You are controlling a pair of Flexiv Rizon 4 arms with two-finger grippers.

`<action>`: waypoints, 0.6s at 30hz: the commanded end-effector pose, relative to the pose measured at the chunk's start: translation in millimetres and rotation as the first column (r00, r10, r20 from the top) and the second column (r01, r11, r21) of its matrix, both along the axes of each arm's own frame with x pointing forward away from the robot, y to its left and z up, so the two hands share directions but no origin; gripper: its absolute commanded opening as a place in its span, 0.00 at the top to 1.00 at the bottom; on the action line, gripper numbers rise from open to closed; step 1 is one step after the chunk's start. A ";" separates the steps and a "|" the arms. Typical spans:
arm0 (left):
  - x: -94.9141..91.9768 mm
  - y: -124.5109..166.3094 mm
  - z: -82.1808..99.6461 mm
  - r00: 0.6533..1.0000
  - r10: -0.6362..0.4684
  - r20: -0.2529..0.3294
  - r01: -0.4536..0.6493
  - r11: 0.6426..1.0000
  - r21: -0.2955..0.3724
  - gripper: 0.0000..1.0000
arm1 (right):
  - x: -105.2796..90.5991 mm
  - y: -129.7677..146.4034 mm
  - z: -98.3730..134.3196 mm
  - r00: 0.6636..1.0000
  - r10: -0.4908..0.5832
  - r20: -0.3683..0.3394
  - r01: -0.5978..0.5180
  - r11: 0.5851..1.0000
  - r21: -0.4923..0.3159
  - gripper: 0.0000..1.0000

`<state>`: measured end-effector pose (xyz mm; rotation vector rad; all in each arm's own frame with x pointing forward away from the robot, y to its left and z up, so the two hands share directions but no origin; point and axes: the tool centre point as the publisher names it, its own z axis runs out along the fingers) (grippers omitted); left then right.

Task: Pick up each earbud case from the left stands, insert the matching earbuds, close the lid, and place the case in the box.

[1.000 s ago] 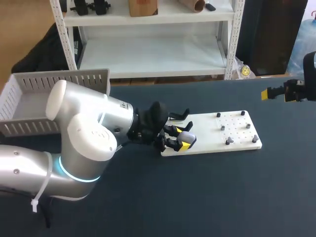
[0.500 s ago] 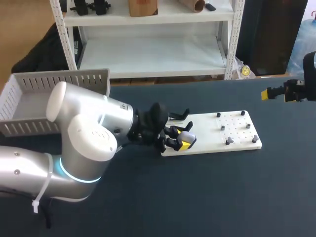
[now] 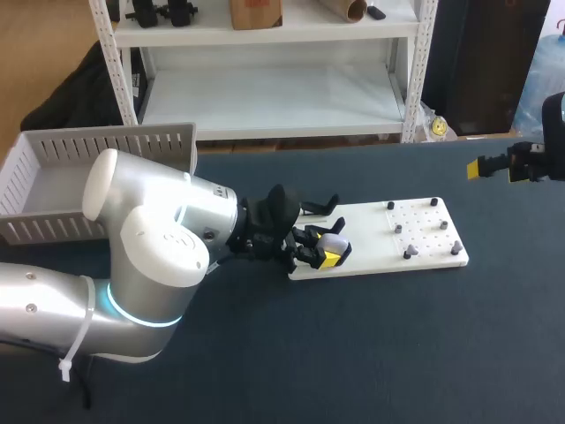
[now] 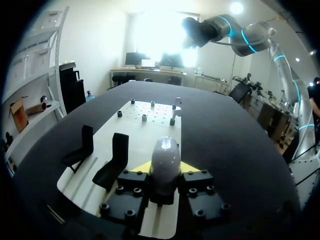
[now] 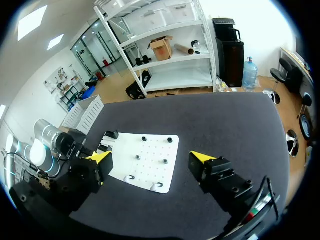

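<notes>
A pale grey earbud case (image 4: 164, 156) stands on the near end of the white board (image 4: 150, 127), with my left gripper (image 4: 163, 169) shut on it, a yellow tip against each side. From above, the same case (image 3: 333, 246) shows in my left gripper (image 3: 325, 254) at the board's left end. Two empty black stands (image 4: 118, 155) lie beside it. Small grey earbuds (image 3: 399, 228) sit among pegs at the board's right end. My right gripper (image 5: 151, 160) hangs open and empty, high above the table's far right side (image 3: 493, 166).
The white slatted box (image 3: 53, 181) stands at the table's back left, behind my left arm. The board (image 3: 424, 258) lies mid-table on dark cloth. Open dark tabletop stretches in front of the board and to its right.
My left gripper's fingers have drawn together onto the case at the board's left end. The right arm has stayed still.
</notes>
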<state>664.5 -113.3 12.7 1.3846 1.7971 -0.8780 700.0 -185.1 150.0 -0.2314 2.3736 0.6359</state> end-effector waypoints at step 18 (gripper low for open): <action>-3.6 6.3 23.0 0.999 -0.023 0.043 0.023 1.000 -0.005 1.00 | 0.0 0.0 0.0 1.000 0.000 0.000 0.000 1.000 0.000 0.00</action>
